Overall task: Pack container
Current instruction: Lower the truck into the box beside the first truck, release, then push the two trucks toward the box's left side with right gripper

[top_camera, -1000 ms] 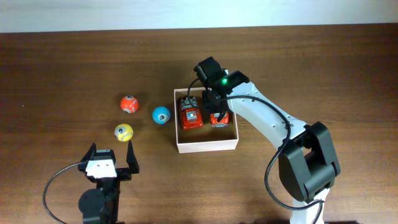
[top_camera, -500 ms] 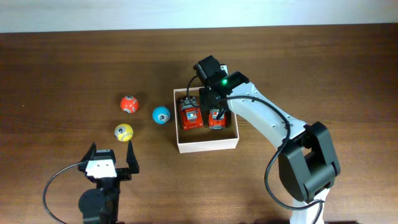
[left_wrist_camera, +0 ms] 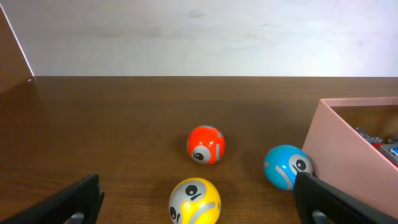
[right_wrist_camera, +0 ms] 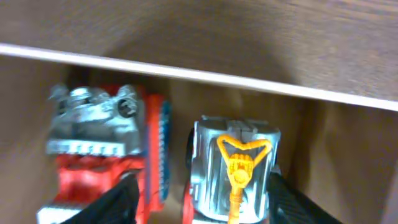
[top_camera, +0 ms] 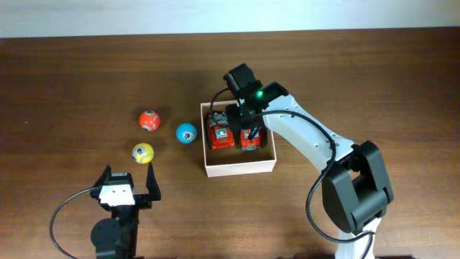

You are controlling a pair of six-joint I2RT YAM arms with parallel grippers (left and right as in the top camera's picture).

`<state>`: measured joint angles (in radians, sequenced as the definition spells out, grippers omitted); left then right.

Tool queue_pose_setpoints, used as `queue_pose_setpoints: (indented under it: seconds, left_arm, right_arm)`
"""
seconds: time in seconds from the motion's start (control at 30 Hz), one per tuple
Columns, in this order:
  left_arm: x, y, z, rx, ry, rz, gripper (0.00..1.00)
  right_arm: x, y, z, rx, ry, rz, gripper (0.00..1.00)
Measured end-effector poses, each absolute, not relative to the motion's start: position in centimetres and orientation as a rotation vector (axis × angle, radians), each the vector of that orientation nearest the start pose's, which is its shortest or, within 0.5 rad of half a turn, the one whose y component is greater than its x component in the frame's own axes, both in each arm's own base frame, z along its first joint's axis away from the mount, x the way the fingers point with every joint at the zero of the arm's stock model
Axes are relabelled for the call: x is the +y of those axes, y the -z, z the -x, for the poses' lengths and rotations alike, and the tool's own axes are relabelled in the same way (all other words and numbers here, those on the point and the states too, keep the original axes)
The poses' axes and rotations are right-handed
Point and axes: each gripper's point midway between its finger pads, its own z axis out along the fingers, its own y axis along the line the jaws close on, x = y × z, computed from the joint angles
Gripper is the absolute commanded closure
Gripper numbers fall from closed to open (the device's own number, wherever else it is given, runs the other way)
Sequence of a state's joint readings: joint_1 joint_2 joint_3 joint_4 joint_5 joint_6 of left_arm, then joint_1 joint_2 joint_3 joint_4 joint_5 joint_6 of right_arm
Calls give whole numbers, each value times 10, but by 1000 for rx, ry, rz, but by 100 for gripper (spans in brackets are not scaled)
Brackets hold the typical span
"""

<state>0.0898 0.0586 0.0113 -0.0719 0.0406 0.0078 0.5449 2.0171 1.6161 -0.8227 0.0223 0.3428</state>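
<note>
The container (top_camera: 238, 167), a shallow pale square box, sits mid-table. Two red and silver toy cars lie side by side in its far half: one on the left (top_camera: 221, 132) and one on the right (top_camera: 249, 139). My right gripper (top_camera: 244, 121) hangs just over them, open. In the right wrist view its fingers (right_wrist_camera: 117, 200) straddle the right car (right_wrist_camera: 233, 165) without pinching it, and the left car (right_wrist_camera: 102, 143) lies beside. My left gripper (top_camera: 130, 175) rests open near the front edge, the yellow ball (left_wrist_camera: 194, 200) just ahead between its fingers.
Three small balls lie left of the container: orange (top_camera: 149, 120), blue (top_camera: 186, 132) close to the box wall (left_wrist_camera: 348, 149), and yellow (top_camera: 142, 152). The right arm reaches over the box's right side. A pale wall runs behind the table's far edge.
My right gripper has let go of the right car, which now lies in the container beside the first. The gripper has shifted slightly left. The left arm and balls have not moved.
</note>
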Motion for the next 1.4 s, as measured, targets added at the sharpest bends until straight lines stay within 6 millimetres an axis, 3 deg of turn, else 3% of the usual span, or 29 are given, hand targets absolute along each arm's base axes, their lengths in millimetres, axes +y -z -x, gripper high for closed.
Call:
queue_pose_setpoints:
  seconds: [0.23,0.5,0.77,1.4]
  left_arm:
    - [15,-148,-248,1690,-39,39,1]
    - [15,-148,-248,1690,-39,39,1]
    - [15,-148,-248,1690,-39,39,1]
    - [15,-148,-248,1690,-39,39,1]
  right_arm:
    - [251,-97,-407,2763,-254,337,42]
    - [249,-100,-403,2780,-245,365,46]
    - [246,-93,-372,2916,-288,397,48]
    - [233,-97,-331,3101,-275,410,49]
